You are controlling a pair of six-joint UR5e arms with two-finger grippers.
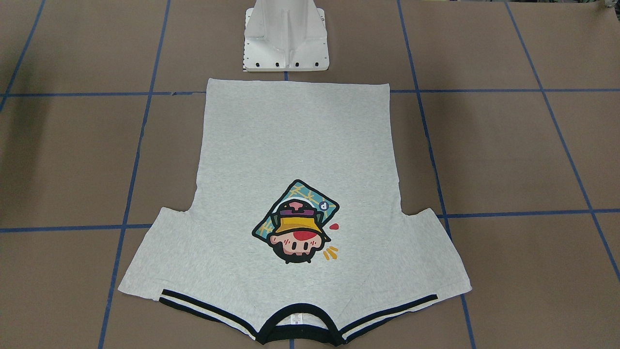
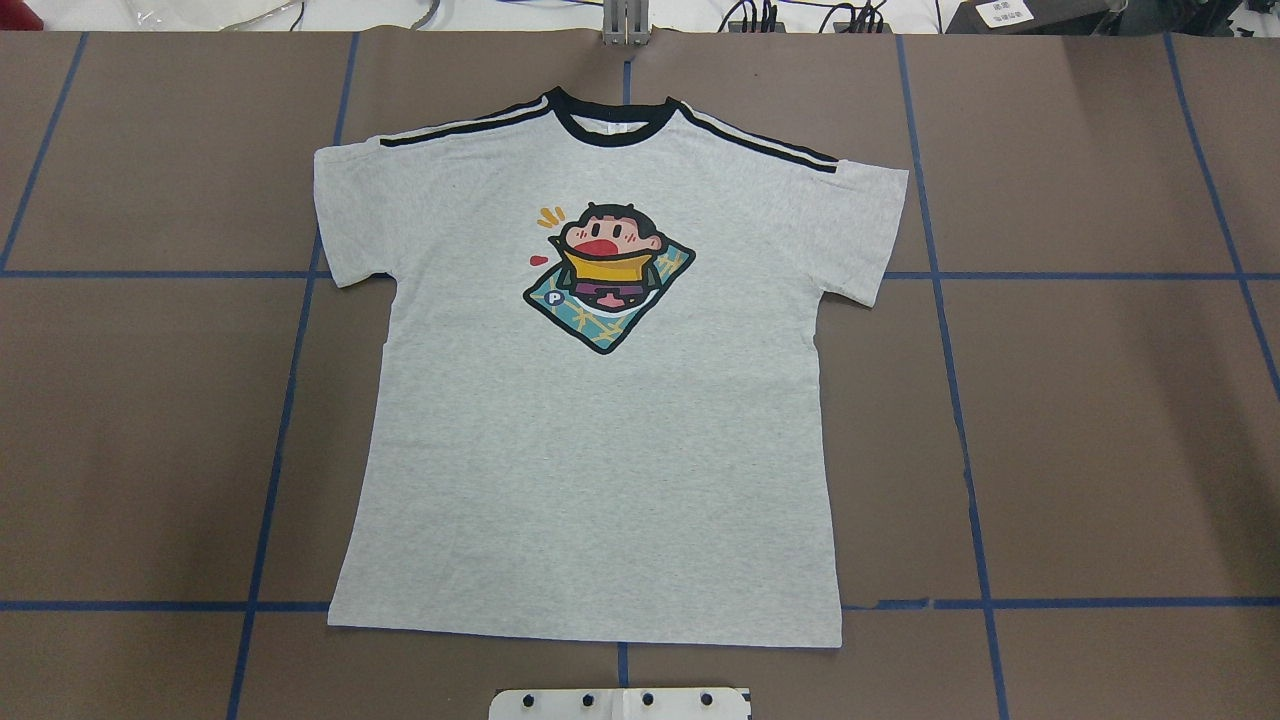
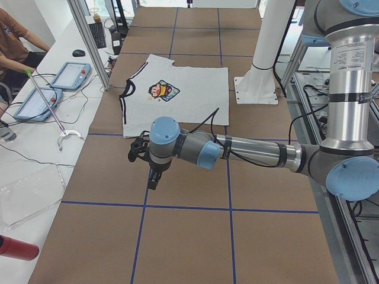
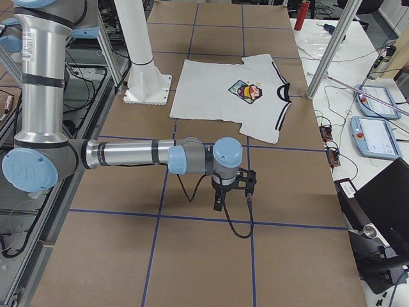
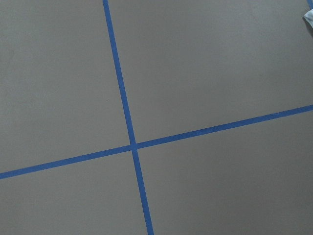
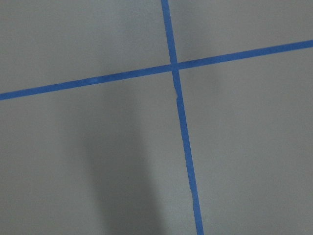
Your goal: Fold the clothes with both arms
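Your T-shirt (image 2: 600,450) lies flat and print-up in the middle of the tabletop (image 2: 1100,400). Its hem is towards the robot's edge, just ahead of the pedestal (image 1: 286,34), its collar is towards the operators' edge, and both sleeves are spread. No fold shows in it, so by my reading the task is at its very start, with the first grasp not yet made. The left arm (image 3: 249,152) reaches out over bare tabletop towards the left end, and the right arm (image 4: 128,153) does the same towards the right end. Each is well apart from the shirt. The left gripper (image 3: 151,176) and right gripper (image 4: 232,192) point down above the blue tape lines (image 5: 122,98). They show only in the side views, and their fingers are apart. Next you will likely need to bring both grippers in to matching points on the shirt's edge, with fingers parted before they come down. Both layers of cloth should be pinched evenly so the fold carries over without dragging the shirt askew.
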